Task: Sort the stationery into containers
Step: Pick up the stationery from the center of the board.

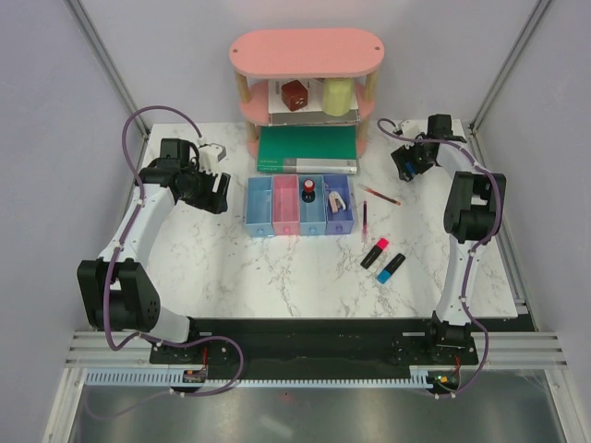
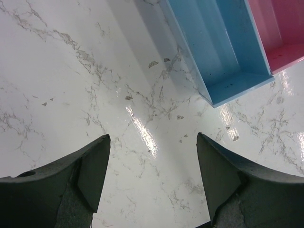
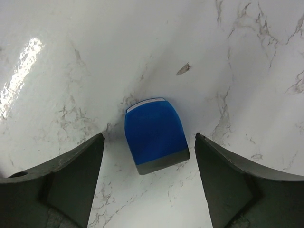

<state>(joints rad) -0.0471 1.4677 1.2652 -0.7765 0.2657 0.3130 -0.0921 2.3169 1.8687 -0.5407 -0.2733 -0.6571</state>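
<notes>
The containers are a joined row of bins: light blue [image 1: 259,205], pink [image 1: 285,205], blue [image 1: 312,208] and purple-blue [image 1: 339,217]. A red-black round piece [image 1: 309,189] lies in the blue bin. In the purple-blue bin is a beige-white piece [image 1: 337,199]. Right of the row lie a thin red pen [image 1: 380,195], another thin red stick [image 1: 365,220], a pink-ended highlighter [image 1: 374,252] and a blue-ended one [image 1: 391,268]. My right gripper [image 3: 149,136] is open low over a small blue piece [image 3: 155,135] lying between its fingers, untouched on either side. My left gripper [image 2: 153,136] is open over bare marble beside the light blue bin [image 2: 223,52].
A pink two-tier shelf [image 1: 306,51] stands at the back with a brown object [image 1: 295,95] and a yellow one [image 1: 338,95] on its lower tier. A flat green book [image 1: 307,148] lies just behind the bins. Grey walls close both sides.
</notes>
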